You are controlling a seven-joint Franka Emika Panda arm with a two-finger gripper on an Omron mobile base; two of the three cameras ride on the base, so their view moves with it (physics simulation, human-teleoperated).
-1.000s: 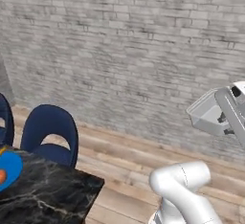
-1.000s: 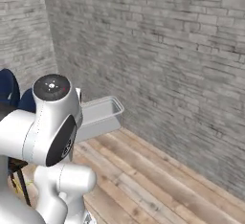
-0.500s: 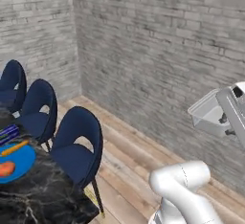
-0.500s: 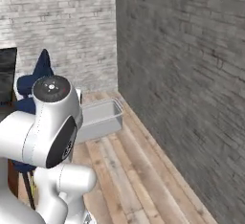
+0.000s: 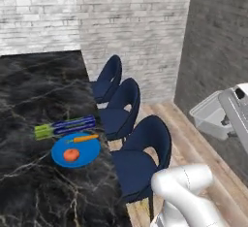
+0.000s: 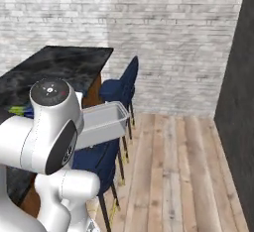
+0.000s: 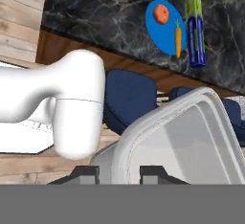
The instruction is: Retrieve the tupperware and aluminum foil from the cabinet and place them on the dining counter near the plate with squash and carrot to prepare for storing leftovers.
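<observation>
Gripper [image 7: 114, 173] clenched on rim of translucent grey-white plastic tupperware tub [image 7: 179, 139], off black marble counter [image 5: 29, 90] edge. Tub likely light, stiff, slippery; rim grip suits.

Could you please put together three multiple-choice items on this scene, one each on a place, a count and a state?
1. Where does the foil lie?
A. on the counter beside the plate
B. on a stool
C. on the floor

2. How many blue stools show in the left base view?
A. one
B. three
C. five

3. What state is the tub in?
A. resting on the counter
C. lying on the floor
B. held in the hand, off the counter

Answers: 1 A, the carton sits on the black top next to the plate; 2 B, three padded seats line the counter's edge; 3 B, the fingers are closed on its rim, over the stools.
</observation>
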